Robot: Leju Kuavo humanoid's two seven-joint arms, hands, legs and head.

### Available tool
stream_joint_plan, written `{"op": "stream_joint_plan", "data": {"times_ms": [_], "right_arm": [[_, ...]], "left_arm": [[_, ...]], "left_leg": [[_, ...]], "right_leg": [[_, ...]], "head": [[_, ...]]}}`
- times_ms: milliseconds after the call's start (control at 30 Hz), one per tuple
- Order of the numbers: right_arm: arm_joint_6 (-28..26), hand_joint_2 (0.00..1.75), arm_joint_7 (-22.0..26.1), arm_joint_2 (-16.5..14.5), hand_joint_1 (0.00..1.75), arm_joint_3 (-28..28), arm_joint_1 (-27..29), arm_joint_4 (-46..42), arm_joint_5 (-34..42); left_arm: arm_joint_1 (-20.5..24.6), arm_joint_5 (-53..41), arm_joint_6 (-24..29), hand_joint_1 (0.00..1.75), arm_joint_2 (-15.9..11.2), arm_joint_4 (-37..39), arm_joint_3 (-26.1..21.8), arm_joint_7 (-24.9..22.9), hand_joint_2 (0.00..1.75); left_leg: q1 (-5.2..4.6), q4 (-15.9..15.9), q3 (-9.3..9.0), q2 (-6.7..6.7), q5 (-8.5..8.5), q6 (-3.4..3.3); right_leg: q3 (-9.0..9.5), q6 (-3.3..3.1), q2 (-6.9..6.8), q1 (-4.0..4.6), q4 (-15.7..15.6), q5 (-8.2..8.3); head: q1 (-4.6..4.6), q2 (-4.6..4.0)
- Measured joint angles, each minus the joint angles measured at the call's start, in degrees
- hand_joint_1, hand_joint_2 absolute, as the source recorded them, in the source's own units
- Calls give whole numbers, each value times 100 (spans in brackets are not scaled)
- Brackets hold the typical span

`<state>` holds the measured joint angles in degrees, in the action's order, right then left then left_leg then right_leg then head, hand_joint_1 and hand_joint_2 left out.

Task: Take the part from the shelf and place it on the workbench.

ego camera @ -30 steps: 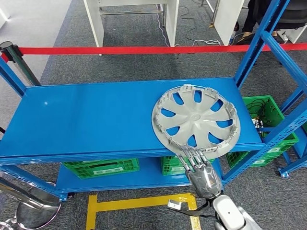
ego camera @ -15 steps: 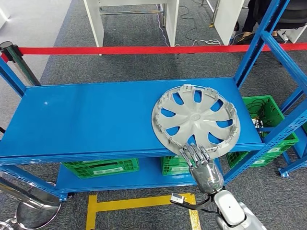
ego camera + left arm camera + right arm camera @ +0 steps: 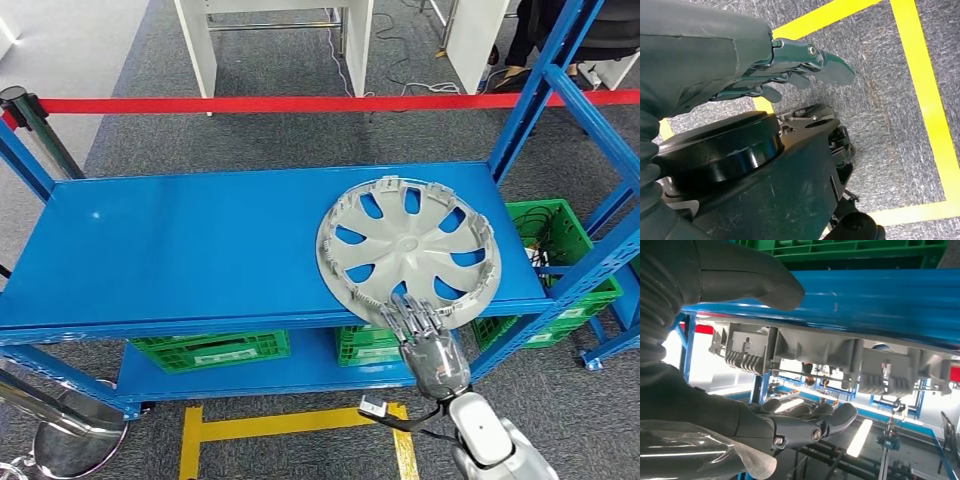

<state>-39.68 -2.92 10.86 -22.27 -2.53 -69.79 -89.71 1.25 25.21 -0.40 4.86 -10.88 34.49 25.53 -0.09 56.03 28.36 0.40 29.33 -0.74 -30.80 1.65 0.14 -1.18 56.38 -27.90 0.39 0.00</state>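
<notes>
The wheel cover [image 3: 408, 250] is seen unlifted on the shelf [image 3: 189, 250]; its six-o'clock rim is straddled, not yet clasped, by the right hand [image 3: 430, 350], fingers apart.

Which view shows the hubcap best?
The head view: the whole hubcap lies on the blue shelf, its near edge overhanging by the right hand. The right wrist view shows just its ribbed rim, edge-on; the left wrist view faces floor.

The hubcap [image 3: 408, 249] lies on the shelf [image 3: 189, 245], at its right front, overhanging the edge. The right robot hand [image 3: 430, 352] reaches its near rim; crates [image 3: 211, 349] sit below.
</notes>
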Motion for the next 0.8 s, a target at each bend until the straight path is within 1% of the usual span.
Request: {"op": "stream_joint_plan", "data": {"times_ms": [800], "right_arm": [[-2, 175, -186, 94, 0, 63, -276, 332, -1]], "left_arm": [[0, 36, 20, 0, -16, 0, 0, 10, 175]], "left_leg": [[-1, 1, 0, 0, 0, 0]], "right_leg": [[0, 0, -1, 0, 0, 0]], "head": [[0, 0]]}}
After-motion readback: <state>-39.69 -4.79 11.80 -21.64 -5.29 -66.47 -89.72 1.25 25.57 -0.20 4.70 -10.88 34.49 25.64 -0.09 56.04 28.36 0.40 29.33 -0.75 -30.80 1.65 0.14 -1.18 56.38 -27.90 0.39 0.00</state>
